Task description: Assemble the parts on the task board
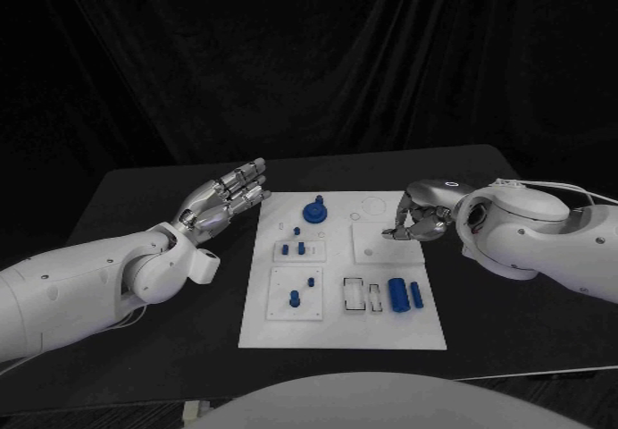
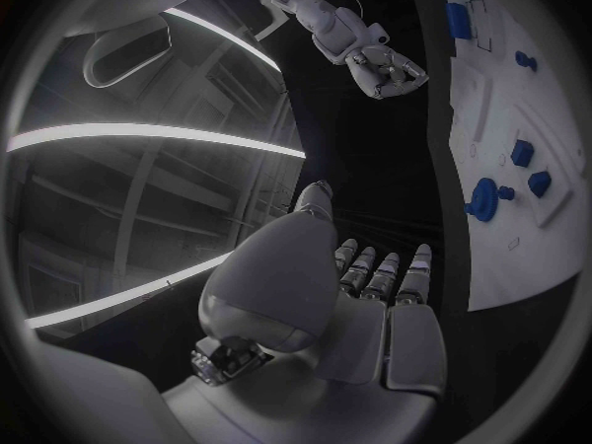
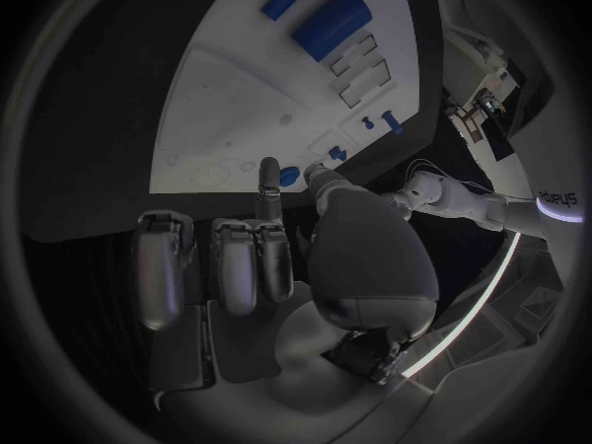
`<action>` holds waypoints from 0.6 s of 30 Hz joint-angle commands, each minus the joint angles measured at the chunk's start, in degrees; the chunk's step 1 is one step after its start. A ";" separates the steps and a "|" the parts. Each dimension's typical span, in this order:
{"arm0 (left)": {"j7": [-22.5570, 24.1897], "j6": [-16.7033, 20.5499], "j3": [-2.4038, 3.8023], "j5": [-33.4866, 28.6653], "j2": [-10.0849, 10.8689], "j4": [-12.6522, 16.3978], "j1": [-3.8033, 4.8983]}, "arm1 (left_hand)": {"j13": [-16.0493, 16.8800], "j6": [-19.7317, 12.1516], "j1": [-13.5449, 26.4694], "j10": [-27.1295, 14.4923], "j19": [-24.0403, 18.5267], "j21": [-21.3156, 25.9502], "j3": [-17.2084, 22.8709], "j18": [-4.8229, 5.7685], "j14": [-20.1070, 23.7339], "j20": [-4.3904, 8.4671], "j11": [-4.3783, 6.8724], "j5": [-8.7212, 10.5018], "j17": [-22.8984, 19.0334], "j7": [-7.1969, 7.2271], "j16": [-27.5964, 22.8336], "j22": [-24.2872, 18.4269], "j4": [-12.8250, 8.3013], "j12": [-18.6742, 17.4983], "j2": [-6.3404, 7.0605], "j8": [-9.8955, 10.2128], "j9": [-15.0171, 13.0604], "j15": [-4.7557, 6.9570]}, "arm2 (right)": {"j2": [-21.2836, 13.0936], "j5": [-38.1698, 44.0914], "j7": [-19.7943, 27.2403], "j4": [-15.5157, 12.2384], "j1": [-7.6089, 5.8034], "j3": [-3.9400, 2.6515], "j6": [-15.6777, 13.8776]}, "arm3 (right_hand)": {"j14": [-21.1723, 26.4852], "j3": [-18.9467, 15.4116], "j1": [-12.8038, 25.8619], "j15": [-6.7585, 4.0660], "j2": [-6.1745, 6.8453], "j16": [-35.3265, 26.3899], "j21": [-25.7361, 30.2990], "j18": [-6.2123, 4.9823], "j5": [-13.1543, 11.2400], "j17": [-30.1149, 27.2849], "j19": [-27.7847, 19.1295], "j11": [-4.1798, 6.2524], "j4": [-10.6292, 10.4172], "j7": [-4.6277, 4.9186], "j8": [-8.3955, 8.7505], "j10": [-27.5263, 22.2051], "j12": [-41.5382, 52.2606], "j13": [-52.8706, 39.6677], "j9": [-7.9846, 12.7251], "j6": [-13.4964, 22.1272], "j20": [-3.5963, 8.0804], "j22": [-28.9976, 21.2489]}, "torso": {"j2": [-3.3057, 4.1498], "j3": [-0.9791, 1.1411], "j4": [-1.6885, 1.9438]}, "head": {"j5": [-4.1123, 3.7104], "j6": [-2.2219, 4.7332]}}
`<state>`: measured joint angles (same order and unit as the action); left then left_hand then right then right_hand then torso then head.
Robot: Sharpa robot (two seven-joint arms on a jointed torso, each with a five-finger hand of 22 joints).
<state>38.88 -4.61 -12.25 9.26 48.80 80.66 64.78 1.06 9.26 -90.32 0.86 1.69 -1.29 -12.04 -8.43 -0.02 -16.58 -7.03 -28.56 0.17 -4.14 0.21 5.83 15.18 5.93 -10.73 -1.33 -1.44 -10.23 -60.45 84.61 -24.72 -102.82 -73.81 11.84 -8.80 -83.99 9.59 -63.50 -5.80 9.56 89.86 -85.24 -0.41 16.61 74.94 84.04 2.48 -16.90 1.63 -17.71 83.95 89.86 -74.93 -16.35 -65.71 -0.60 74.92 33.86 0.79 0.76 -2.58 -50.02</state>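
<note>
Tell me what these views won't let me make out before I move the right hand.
- Right hand, head view: fingers curled over the board's right edge; whether they pinch a part is hidden by the hand itself.
- Right wrist view: thumb and index fingertips are in view.
- Small blue parts, head view: too small to tell seated or loose.
- Left hand: open beside the board.
</note>
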 commanded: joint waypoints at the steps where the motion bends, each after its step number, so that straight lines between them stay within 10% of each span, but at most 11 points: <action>1: 4.51 1.28 0.06 -0.18 0.17 0.54 -0.07 | 0.07 0.86 0.45 0.04 0.08 0.02 -0.13 -0.47 -0.07 -0.15 -0.07 0.23 -0.04 -0.51 0.19 -0.11 0.96 0.39 -0.03 -0.35 -0.09 0.38 | 0.41 -2.55 -5.62 0.65 -0.07 -0.03 5.92 | -6.01 -0.88 3.13 0.49 -0.31 0.14 -2.12 -0.32 -3.67 15.06 4.86 -0.36 -0.04 0.35 0.85 6.05 0.14 -15.07 -0.50 -0.02 -0.32 14.11 | -0.03 -0.01 0.03 | 0.29 0.02; 6: 6.14 3.53 0.07 0.07 0.63 1.12 -0.05 | 0.15 2.89 3.87 0.59 -0.12 0.09 -1.71 -1.10 -0.04 0.32 3.15 1.73 -0.07 -1.47 0.07 -0.44 1.67 1.03 -0.46 -0.64 -0.27 0.93 | 1.22 -4.97 -7.68 1.74 -0.03 -0.03 10.66 | -6.01 -0.95 8.01 0.90 -0.76 0.14 -2.57 -0.21 -6.77 15.06 5.06 -0.85 -0.12 0.71 2.02 6.05 0.14 -15.07 -0.93 0.08 -0.71 14.26 | -0.04 -0.01 -0.01 | 0.43 0.02; 9: 7.48 6.37 0.07 2.90 1.08 1.53 -0.03 | 0.10 2.86 6.39 0.76 -0.48 0.29 -3.07 -1.86 0.02 3.89 4.82 3.36 -0.17 -0.17 -0.21 -1.15 1.59 0.61 -0.36 -0.42 -0.19 3.80 | 1.68 -6.63 -8.44 2.33 -0.01 -0.03 12.69 | -6.01 0.61 8.54 1.42 -2.30 0.14 -2.69 -0.18 -0.99 15.06 5.10 -1.44 0.11 1.32 3.93 6.05 0.14 -15.07 -0.38 1.11 -1.16 14.30 | -0.06 0.00 0.03 | 0.51 0.02; 13: 9.09 10.36 0.08 8.28 1.34 1.86 -0.01 | 0.05 3.30 7.96 0.84 -1.00 0.66 -3.96 -1.31 0.02 9.66 6.04 5.54 -0.17 0.89 -0.21 -2.72 1.56 -0.13 0.02 -0.32 -0.20 8.88 | 2.29 -8.90 -9.30 2.78 0.01 -0.03 14.98 | -6.01 0.74 8.48 1.48 -2.37 0.14 -2.69 -0.18 -0.55 15.06 5.10 -1.49 0.11 1.38 4.15 6.05 0.14 -15.07 -0.31 1.13 -1.23 14.29 | -0.01 0.00 0.04 | 0.38 0.02; 18: 9.48 11.75 0.08 10.32 0.96 1.51 0.00 | 0.00 5.56 9.30 1.27 -1.58 1.12 -4.44 -1.23 0.02 4.10 6.00 7.40 -0.17 0.83 -0.21 -5.00 1.55 -0.93 0.39 -0.44 -0.35 7.93 | 2.67 -10.92 -9.80 2.60 0.02 -0.03 16.41 | -6.01 0.68 9.42 1.53 -2.66 0.14 -2.62 -0.21 -1.28 15.06 5.06 -1.48 0.02 1.34 4.30 6.05 0.14 -15.07 -0.34 0.49 -1.33 14.26 | -0.01 0.01 0.08 | -0.05 0.02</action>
<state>38.88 3.65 -12.23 15.82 49.97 82.17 64.78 1.12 14.34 -81.41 1.75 0.15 -0.40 -16.34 -9.33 -0.02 -11.50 -1.14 -21.37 0.05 -3.28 0.21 0.98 16.75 5.26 -10.42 -1.62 -1.77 -1.67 -57.83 76.85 -31.98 -100.06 -73.81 11.83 4.05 -84.05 10.05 -54.41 -4.67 7.23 89.86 -87.57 -0.42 15.65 74.93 84.03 1.31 -16.68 3.08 -13.56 84.04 89.86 -74.92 -16.66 -64.91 -1.44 74.91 33.83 0.79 0.80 -2.43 -50.00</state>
